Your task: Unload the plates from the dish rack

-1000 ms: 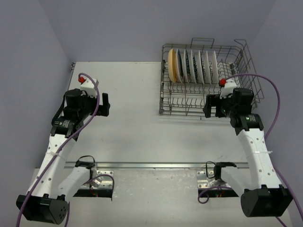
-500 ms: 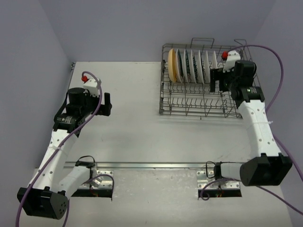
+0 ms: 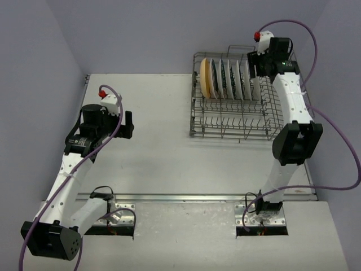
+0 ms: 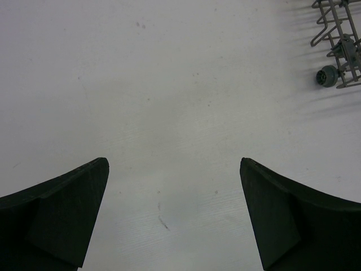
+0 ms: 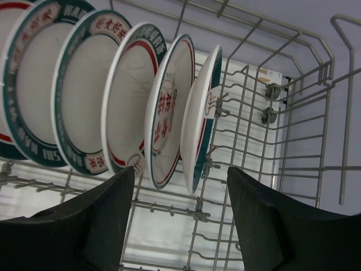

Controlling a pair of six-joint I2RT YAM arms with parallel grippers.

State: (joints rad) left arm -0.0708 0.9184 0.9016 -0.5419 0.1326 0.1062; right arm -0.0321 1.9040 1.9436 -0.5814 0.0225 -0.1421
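The grey wire dish rack (image 3: 237, 121) stands at the table's back right. Several plates (image 3: 228, 79) stand on edge in its rear row, with a tan-yellow plate (image 3: 206, 78) at the left end. My right gripper (image 3: 256, 63) hangs over the right end of that row. In the right wrist view, the right gripper (image 5: 180, 172) is open. The bottom edges of the last plate (image 5: 203, 113) and its neighbour (image 5: 166, 113) show between the fingers, and neither finger touches them. My left gripper (image 3: 127, 124) is open over bare table, and the left wrist view shows nothing in the left gripper (image 4: 174, 164).
Rack wires and upright tines (image 5: 254, 141) fill the space to the right of the last plate. A looped handle (image 3: 240, 49) rises behind the row. A rack corner with a small wheel (image 4: 326, 75) shows at the top right of the left wrist view.
My right arm swung from the rack's front right corner up and back to the right end of the plate row, and its jaws narrowed somewhat. The left arm barely moved.
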